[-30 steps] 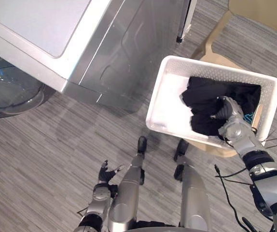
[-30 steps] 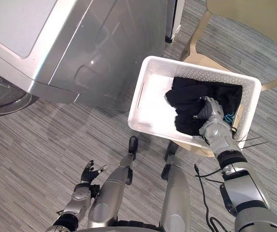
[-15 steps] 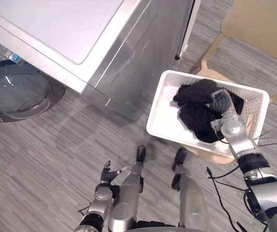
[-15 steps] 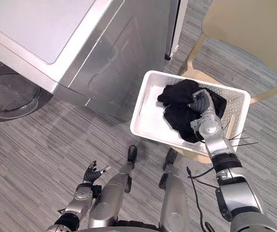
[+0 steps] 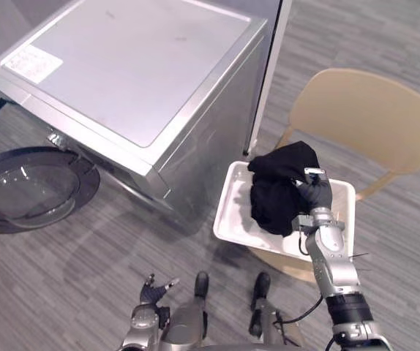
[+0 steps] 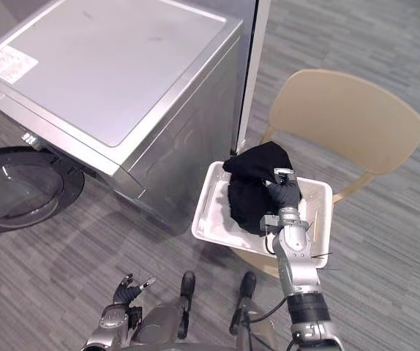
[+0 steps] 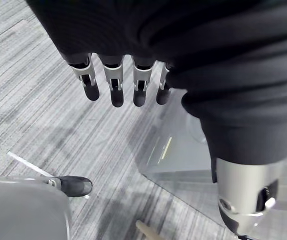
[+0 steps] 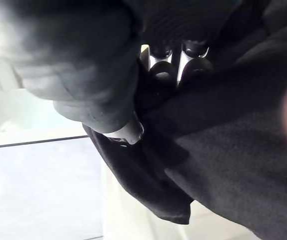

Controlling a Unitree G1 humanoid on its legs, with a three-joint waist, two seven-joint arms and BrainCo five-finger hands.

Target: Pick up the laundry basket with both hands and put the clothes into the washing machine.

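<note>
A white laundry basket [image 5: 232, 213] rests on the seat of a tan chair [image 5: 364, 117], just right of the silver washing machine [image 5: 137, 73]. My right hand [image 5: 314, 196] is over the basket, shut on a bundle of black clothes [image 5: 272, 194] that it holds raised above the rim, with the cloth hanging down into the basket. In the right wrist view its fingers [image 8: 183, 60] are curled into the black cloth [image 8: 223, 150]. My left hand [image 5: 151, 292] hangs low near the floor, open, its fingers [image 7: 113, 82] straight and holding nothing.
The washer's round door [image 5: 28, 191] stands open at the lower left of the machine's front. Striped grey carpet [image 5: 64, 292] lies between me and the machine. A narrow white panel [image 5: 268, 80] stands behind the machine's right corner.
The camera has shifted, so the whole scene sits differently. My right hand has shut on the black clothes and lifted them above the basket rim. The left hand has stayed as it was.
</note>
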